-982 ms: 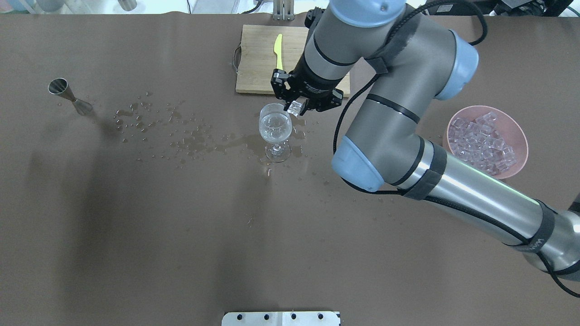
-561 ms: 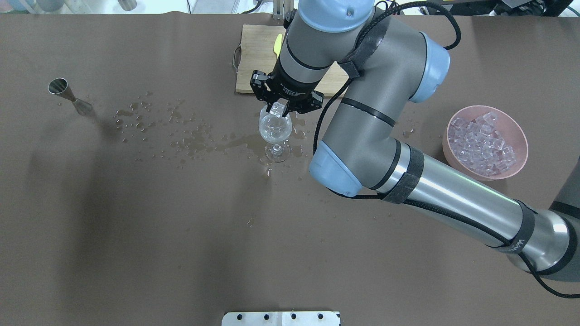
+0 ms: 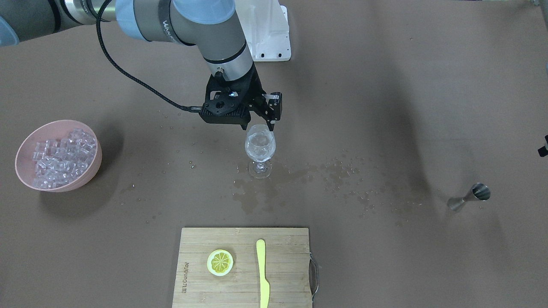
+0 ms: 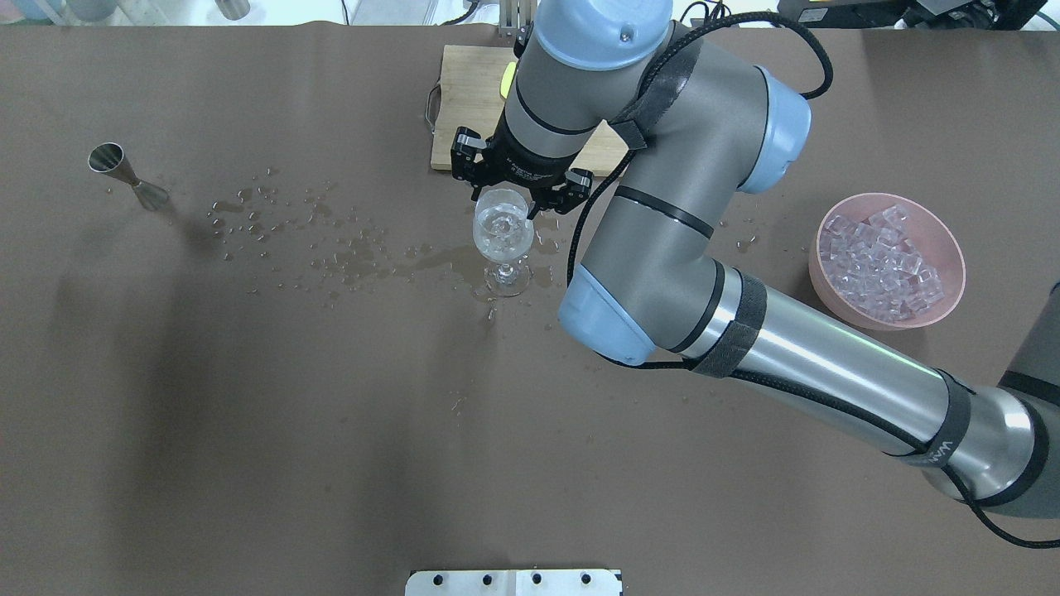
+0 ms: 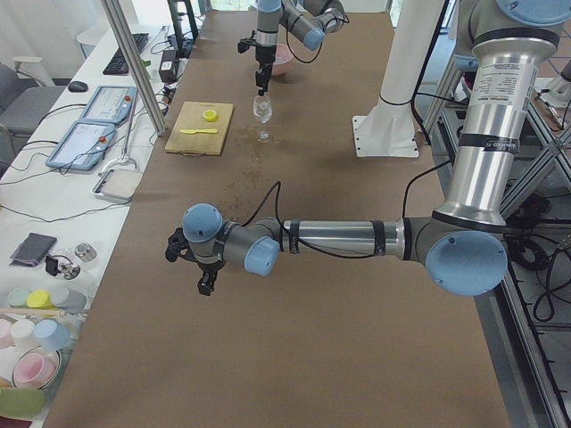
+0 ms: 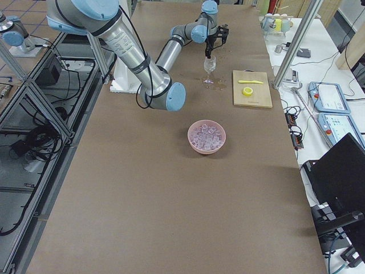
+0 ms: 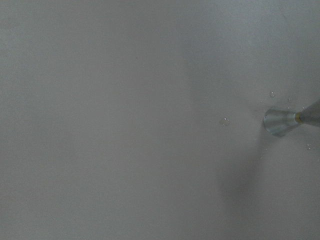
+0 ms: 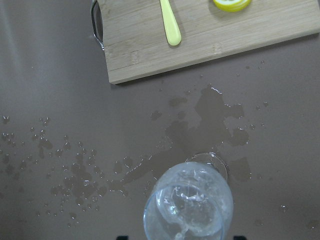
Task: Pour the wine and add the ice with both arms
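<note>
My right gripper (image 4: 505, 201) hangs just above the wine glass (image 4: 503, 232) at the table's middle, jaws spread open and empty. It also shows in the front view (image 3: 258, 125). The glass (image 8: 190, 205) holds a little clear wine (image 8: 200, 220) and an ice cube (image 4: 499, 222) inside it. The other ice (image 4: 882, 265) fills a pink bowl (image 4: 952, 248) on the right. My left gripper (image 5: 205, 281) shows only in the exterior left view, low over the table's left end; it is open.
A steel jigger (image 4: 128, 175) stands upright at the left, also in the left wrist view (image 7: 282, 121). Spilled drops (image 4: 331, 248) run from it to the glass. A cutting board (image 3: 244, 265) with a lemon slice (image 3: 220, 262) and a yellow knife (image 3: 262, 273) lies beyond the glass.
My right gripper moved left from beside the glass to over it, opened, and the ice cube it held is now in the glass.
</note>
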You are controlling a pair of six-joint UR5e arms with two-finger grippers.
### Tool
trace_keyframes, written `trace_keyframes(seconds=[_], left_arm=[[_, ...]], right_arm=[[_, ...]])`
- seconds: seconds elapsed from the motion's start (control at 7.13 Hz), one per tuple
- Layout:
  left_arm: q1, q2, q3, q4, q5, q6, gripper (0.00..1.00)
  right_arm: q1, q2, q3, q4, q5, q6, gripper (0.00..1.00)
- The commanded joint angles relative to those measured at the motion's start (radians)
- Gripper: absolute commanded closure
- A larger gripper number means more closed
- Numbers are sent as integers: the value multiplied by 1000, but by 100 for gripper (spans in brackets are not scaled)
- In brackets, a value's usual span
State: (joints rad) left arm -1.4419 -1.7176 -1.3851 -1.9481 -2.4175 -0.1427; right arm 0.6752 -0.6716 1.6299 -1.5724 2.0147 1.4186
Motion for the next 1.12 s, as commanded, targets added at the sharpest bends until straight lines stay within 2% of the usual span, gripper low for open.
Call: trace_keyframes(seconds=[0.0,0.14,0.28,0.42,0.56,0.84,0.98], left_arm=[[0,-1,0,0,0,0,1],[0,-1,0,0,0,0,1],[-2,6,-5,-2,3,12,1],[-5,7,-8,-21,29,14,1],[-5,18,-8,-26,70,32,1],[-18,27,6,-17,70,126,1],[-21,70,9,-28,70,127,1]], right_arm=[[6,-17,13,0,4,-9,0],[30,-89,55,0,10,-29,0],[87,-231,149,5,31,-149,0],[177,-363,195,6,101,-316,0],[293,-470,200,8,193,-512,0],[509,-638,168,0,284,-935,0],[591,-698,101,5,321,-1131,0]])
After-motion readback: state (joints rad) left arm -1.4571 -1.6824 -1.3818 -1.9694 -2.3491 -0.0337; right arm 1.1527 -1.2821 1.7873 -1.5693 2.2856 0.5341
